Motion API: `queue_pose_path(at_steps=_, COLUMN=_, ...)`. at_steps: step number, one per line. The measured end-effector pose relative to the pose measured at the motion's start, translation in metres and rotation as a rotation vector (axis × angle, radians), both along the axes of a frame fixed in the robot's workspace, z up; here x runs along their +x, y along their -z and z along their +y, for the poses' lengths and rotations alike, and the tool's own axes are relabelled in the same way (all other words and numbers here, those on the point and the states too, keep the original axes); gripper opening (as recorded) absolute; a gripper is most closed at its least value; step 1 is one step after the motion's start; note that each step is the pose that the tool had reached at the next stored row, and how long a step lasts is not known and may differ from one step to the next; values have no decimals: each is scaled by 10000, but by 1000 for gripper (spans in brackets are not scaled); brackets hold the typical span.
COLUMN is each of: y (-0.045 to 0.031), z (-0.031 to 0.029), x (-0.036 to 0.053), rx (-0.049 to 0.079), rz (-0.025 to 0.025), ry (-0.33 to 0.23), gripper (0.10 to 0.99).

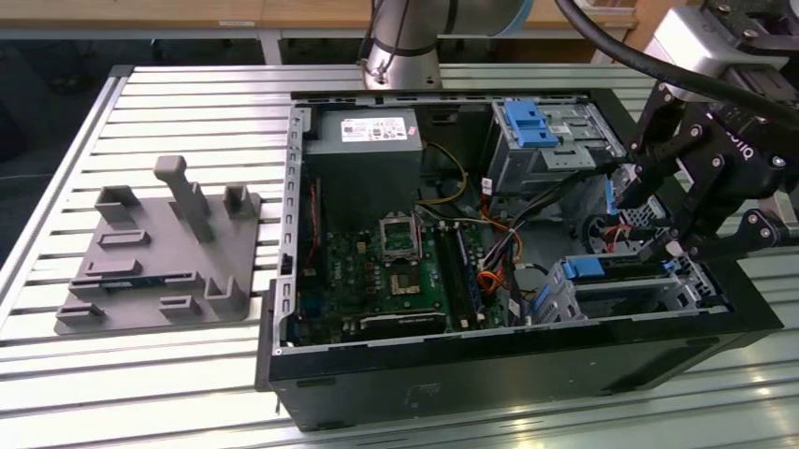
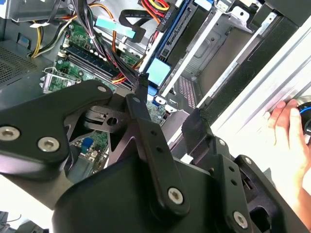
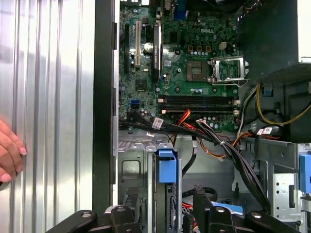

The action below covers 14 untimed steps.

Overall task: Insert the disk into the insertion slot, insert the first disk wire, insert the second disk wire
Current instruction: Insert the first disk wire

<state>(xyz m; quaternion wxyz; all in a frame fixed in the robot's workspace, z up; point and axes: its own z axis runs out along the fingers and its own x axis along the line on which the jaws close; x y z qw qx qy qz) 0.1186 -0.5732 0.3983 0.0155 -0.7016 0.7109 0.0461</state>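
The flat silver-grey disk point(image 1: 597, 271) in its bright blue plastic carrier lies at the lower right of the exterior view. It sits inside the low perforated sheet-metal insertion slot point(image 1: 656, 292) in a corner of the open black computer case point(image 1: 500, 374). In the first wrist view the carrier's blue end tab stands up between the cage walls. The black linkage gripper point(image 1: 660, 251) hangs directly over that slot, its two fingers point(image 3: 200, 196) spread wide with nothing caught between them and their tips still above the cage rails. Room here is tight. The case's side wall runs just beside the slot, and a bundle of black, red and orange cables point(image 3: 214, 141) crosses close by the cage. The taller grey metal bay point(image 1: 556, 140) with its blue clip point(image 1: 530, 122) stands near, toward the upper right of the exterior view. A green motherboard point(image 1: 387, 262) fills the middle of the case, with a grey power supply box point(image 1: 369, 131) above it in that frame. The case rests on a slatted aluminium table point(image 1: 187, 94) whose slats run wide to the exterior view's left, where a grey moulded fixture point(image 1: 163, 253) sits well apart from the case. A person's hand point(image 3: 9, 155) rests on the slats beside the case's outer wall. The disk's connector end is hidden behind the gripper's links, so I cannot tell whether any wire is plugged in. The arm above the gripper is cut off at the upper right edge of the exterior view.
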Motion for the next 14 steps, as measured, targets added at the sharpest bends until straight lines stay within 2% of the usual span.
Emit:
queue_pose_path(at_steps=8, y=3, z=10, x=0, rx=-6, rz=0, ry=0, gripper=557)
queue_pose_path(at_steps=9, y=4, z=38, x=0, rx=-41, rz=0, ry=0, gripper=557)
queue_pose_path(at_steps=12, y=1, z=170, x=0, rx=-237, rz=0, ry=-1, gripper=557)
queue_pose_path(at_steps=14, y=2, z=258, x=0, rx=-279, rz=0, ry=0, gripper=557)
